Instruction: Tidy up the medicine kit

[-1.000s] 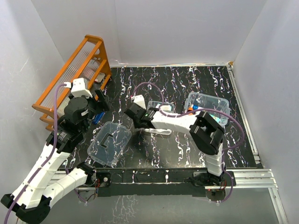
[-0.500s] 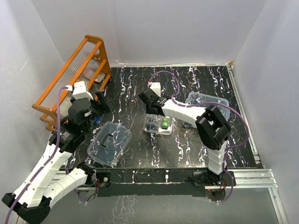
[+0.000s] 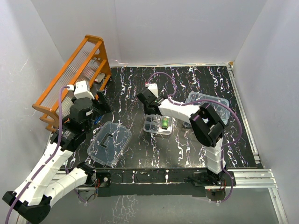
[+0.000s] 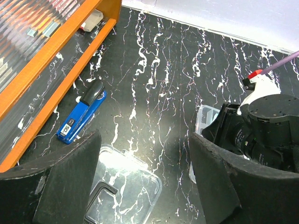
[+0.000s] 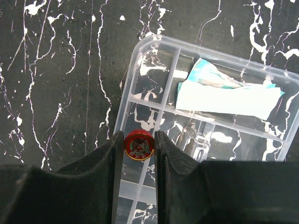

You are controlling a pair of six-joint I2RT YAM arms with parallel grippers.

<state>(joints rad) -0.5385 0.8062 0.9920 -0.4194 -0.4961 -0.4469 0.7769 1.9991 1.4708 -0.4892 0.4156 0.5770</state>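
Hovering over the clear tray [image 5: 210, 52], the right hand [image 5: 138, 139] clamps a small red tin [image 5: 138, 145]; left hand [image 4: 145, 158] gapes.

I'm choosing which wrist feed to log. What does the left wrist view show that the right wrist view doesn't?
Only the left wrist view: the orange rack, a blue stapler, the clear lid and the right arm. Only the right wrist view: the right gripper shut on a red tin, and a teal-and-white packet lying in one compartment. Both: the marbled table and the clear tray, only a corner of it from the left.
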